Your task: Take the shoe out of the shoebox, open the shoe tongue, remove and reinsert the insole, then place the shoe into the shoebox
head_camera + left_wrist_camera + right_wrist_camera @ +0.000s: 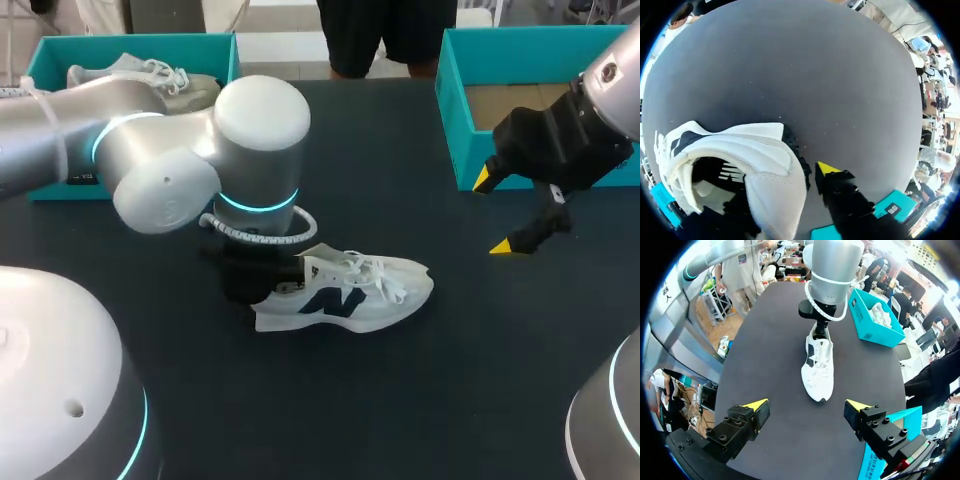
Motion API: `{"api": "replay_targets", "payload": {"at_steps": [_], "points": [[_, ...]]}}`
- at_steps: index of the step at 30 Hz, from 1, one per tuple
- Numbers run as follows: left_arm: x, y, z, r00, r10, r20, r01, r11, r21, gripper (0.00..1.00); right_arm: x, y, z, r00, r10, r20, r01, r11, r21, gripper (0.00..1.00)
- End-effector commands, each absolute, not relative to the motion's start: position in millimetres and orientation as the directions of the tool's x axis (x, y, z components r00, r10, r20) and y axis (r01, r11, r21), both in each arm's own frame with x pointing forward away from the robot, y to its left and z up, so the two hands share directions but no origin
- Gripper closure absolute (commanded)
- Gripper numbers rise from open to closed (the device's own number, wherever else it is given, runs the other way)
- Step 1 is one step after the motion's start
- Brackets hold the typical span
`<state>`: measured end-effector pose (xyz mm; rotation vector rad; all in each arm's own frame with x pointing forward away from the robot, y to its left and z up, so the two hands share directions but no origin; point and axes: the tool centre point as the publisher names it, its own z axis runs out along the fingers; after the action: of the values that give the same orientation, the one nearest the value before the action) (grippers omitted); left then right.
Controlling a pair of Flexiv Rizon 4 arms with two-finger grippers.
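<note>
Currently, the left hand sits at the heel of the white shoe; whether it is clamped there cannot be determined. The shoe rests upright near the middle of the dark surface, toe toward 3 o'clock in the head view. The right hand is spread apart and holds nothing, at 2 o'clock from the shoe and well apart from it. A teal shoebox stands at 1 o'clock, just beyond the right hand. A second teal box at 10 o'clock contains another shoe.
</note>
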<state>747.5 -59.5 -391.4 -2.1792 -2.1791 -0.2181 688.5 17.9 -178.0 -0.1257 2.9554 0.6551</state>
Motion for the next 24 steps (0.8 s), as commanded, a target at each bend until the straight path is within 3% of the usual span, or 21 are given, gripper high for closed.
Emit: {"api": "replay_targets", "payload": {"at_steps": [1, 12, 24], "points": [[749, -46, -372, -0.018, 0.998, 0.064, 0.999, 0.015, 0.048, 0.0, 691, 20, -179, -0.991, -0.057, -0.123, -0.104, 0.904, 0.414, 0.0], [741, -28, -309, -0.175, 0.963, -0.207, 0.979, 0.148, -0.139, 0.0, 691, 20, -179, -0.991, -0.057, -0.123, -0.104, 0.904, 0.414, 0.0], [723, -14, -278, -0.363, 0.891, -0.274, 0.921, 0.297, -0.253, 0.0, 691, 20, -179, -0.991, -0.057, -0.123, -0.104, 0.904, 0.414, 0.0]]}}
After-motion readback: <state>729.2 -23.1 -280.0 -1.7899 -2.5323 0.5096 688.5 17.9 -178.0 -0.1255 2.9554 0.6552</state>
